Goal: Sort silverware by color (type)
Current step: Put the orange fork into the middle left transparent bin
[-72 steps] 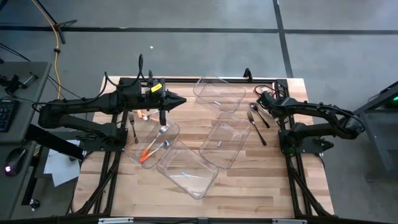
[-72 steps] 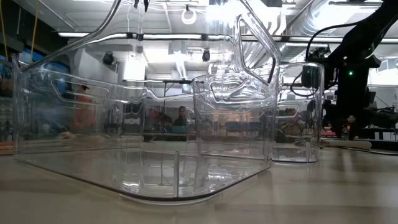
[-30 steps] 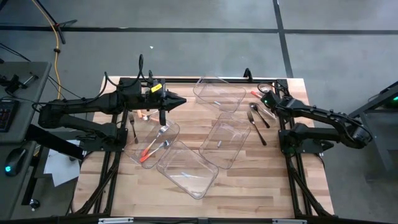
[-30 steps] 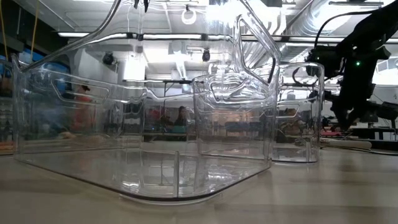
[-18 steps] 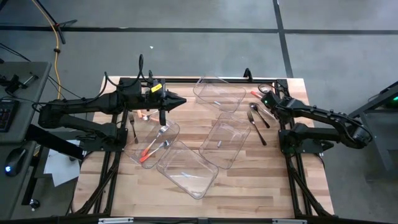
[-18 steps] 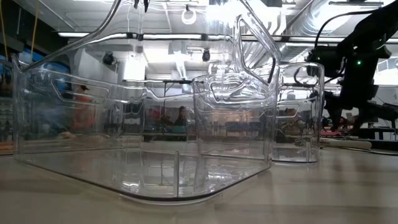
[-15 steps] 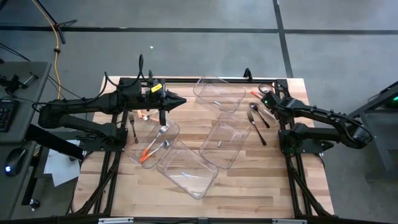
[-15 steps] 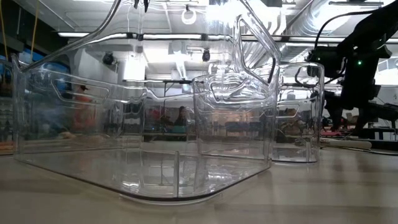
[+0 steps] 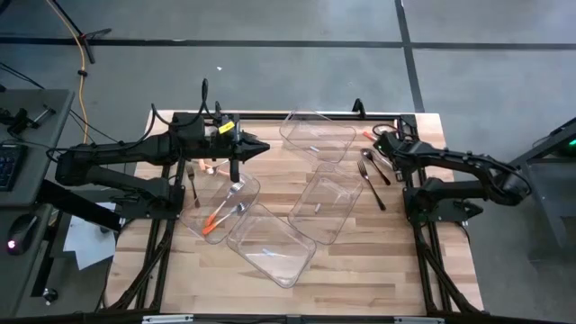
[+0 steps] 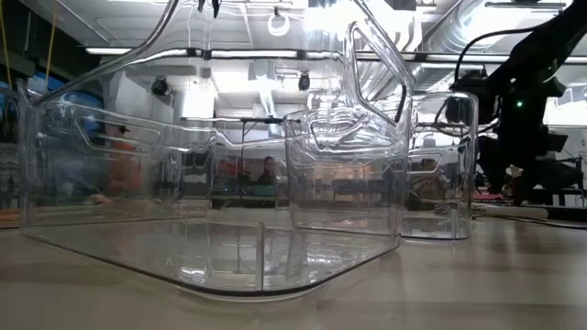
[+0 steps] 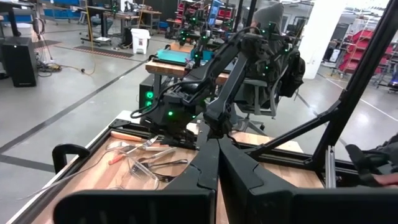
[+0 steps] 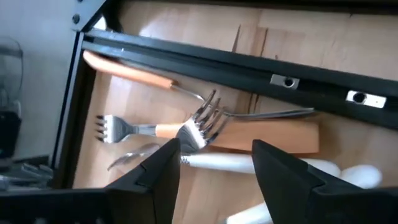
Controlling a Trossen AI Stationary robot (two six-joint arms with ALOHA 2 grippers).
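Observation:
My right gripper point(image 9: 380, 139) point(image 12: 216, 149) stands open, tipped down over a heap of silverware at the table's far right corner. Between its fingers show a white-handled piece point(image 12: 211, 162) and the tines of a wood-handled fork point(image 12: 202, 124); whether they touch it I cannot tell. An orange-handled fork point(image 12: 134, 73) and another fork point(image 12: 124, 129) lie beside them on the wood. Black pieces point(image 9: 373, 176) lie on the table nearer the front. Orange-handled pieces point(image 9: 219, 214) lie in the left clear bin. My left gripper point(image 9: 262, 144) point(image 11: 217, 152) waits shut, level, above the table's far left.
Several clear bins stand across the middle: one at the back point(image 9: 318, 135), one at the centre right point(image 9: 328, 202), one near the front point(image 9: 270, 243), one at the left point(image 9: 209, 193). A dark fork point(image 9: 193, 184) lies left of them. A black frame rail point(image 12: 205, 59) runs along the table's far edge.
My right gripper has opened over the heap at the far right corner, rolled about its own axis and kept its height. The left arm and the bins stay as they were.

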